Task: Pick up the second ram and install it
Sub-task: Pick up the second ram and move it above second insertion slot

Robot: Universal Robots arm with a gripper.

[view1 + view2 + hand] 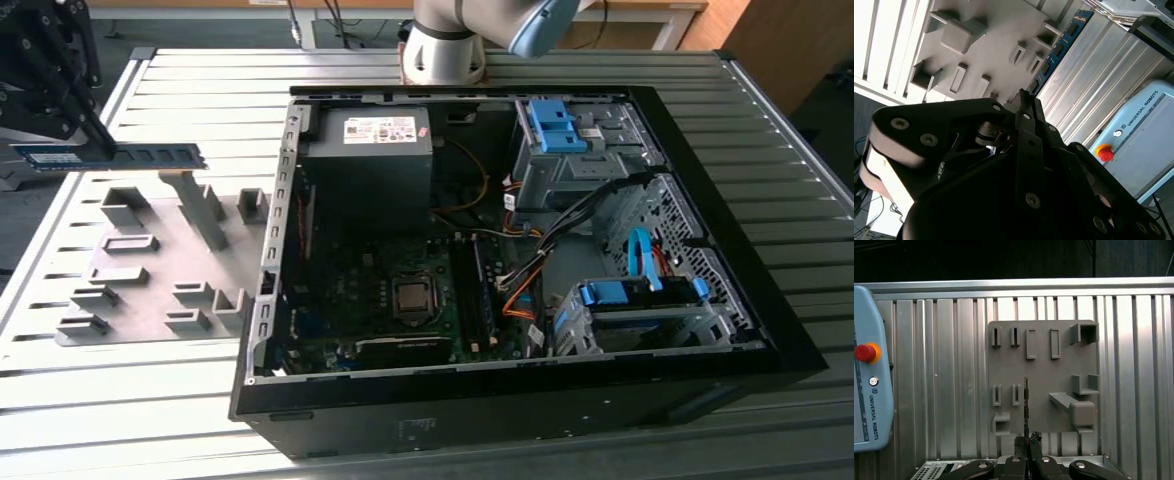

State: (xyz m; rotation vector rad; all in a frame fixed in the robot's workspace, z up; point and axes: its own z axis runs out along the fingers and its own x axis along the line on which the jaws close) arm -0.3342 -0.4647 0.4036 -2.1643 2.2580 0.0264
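Blue-green second ram (127,156) hangs over the grey fixture plate (147,300), at the plate's far edge in the exterior view. It looks lifted clear of the plate's blocks, no contact seen. Gripper (94,140) is clenched on the stick, pinching its flat faces, so it sits on edge w/ the long side level. Prob held that way bc the contact edge has to face down into a slot, and a face pinch stops it twisting.

First wrist view: the ram is a thin edge-on line (1025,400) running out from the fingers (1035,437) across the plate (1044,340), between the plate's small slotted blocks and its bigger bracket. Second wrist view: a row of black chips shows along the stick (1059,50), w/ the plate (979,45) behind it and the gripper (1024,102) closed at the near end.

The plate's slotted blocks seem made to stand parts on edge, so a straight-down pinch can reach them.

Open PC case (534,410) sits just beside the plate, on the exterior view's right. Its side is off and the motherboard (347,300) faces up, so the long black slots (474,290) can be reached from above. The ram is well apart from those slots, so install not yet done.

Teach pendant (869,390) w/ red stop button (865,352) lies near the plate on the ribbed metal table (534,70), apart from it, likely parked out of the arm's way
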